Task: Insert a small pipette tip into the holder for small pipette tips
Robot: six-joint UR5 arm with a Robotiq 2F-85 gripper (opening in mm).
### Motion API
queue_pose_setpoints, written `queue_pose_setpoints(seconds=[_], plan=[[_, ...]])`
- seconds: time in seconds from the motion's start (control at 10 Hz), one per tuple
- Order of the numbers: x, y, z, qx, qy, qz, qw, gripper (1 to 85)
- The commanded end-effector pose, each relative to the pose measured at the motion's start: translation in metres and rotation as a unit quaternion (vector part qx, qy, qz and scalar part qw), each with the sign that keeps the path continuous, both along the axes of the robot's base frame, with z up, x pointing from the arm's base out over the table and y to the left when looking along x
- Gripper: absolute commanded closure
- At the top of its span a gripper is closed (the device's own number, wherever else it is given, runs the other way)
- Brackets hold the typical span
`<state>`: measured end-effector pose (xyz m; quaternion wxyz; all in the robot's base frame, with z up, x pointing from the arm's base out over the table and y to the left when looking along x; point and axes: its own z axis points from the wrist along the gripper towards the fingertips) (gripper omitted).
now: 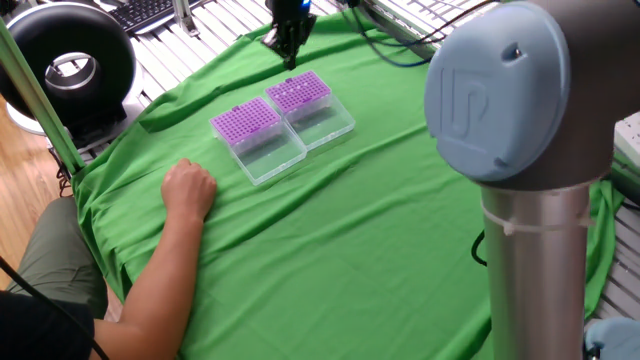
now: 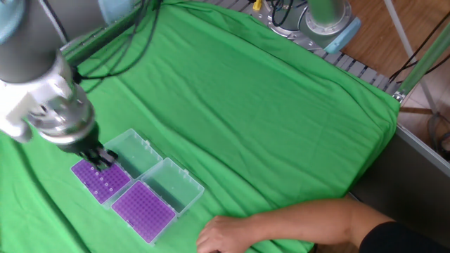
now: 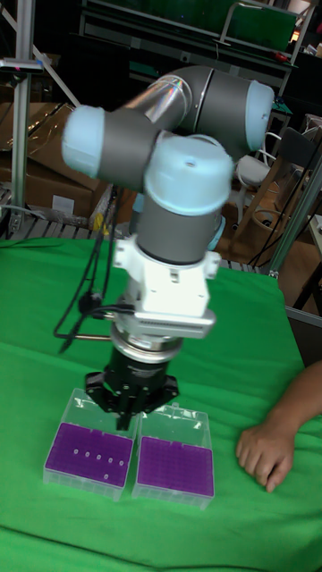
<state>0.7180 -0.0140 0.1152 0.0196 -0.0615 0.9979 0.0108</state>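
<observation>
Two clear boxes lie side by side with lids open, each with a purple holder. One holder (image 1: 298, 92) (image 2: 100, 176) (image 3: 89, 454) shows several small white spots in its holes. The other holder (image 1: 245, 122) (image 2: 143, 205) (image 3: 174, 465) is plain purple. My gripper (image 1: 289, 48) (image 2: 104, 159) (image 3: 134, 409) hangs above the far edge of the spotted holder, clear of it, with its fingers closed together. A small pipette tip between the fingers is too small to make out.
A person's hand (image 1: 188, 188) (image 2: 225, 232) (image 3: 264, 451) rests on the green cloth (image 1: 380, 220) close to the plain holder. The arm's big grey base (image 1: 520, 150) stands at the near right. A keyboard and a black ring light (image 1: 70, 60) lie beyond the cloth's far left.
</observation>
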Motion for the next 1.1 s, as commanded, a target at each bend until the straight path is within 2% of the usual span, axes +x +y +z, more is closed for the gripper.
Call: queue_pose_setpoints(seconds=[0.0,0.4,1.0], plan=[[-0.003,0.048,-0.014,0.005,-0.01,-0.034,0.9994,84.7],[-0.008,0.062,-0.032,0.0,-0.016,-0.035,0.9992,84.7],[-0.015,0.066,-0.037,-0.002,-0.016,-0.044,0.9989,84.7]])
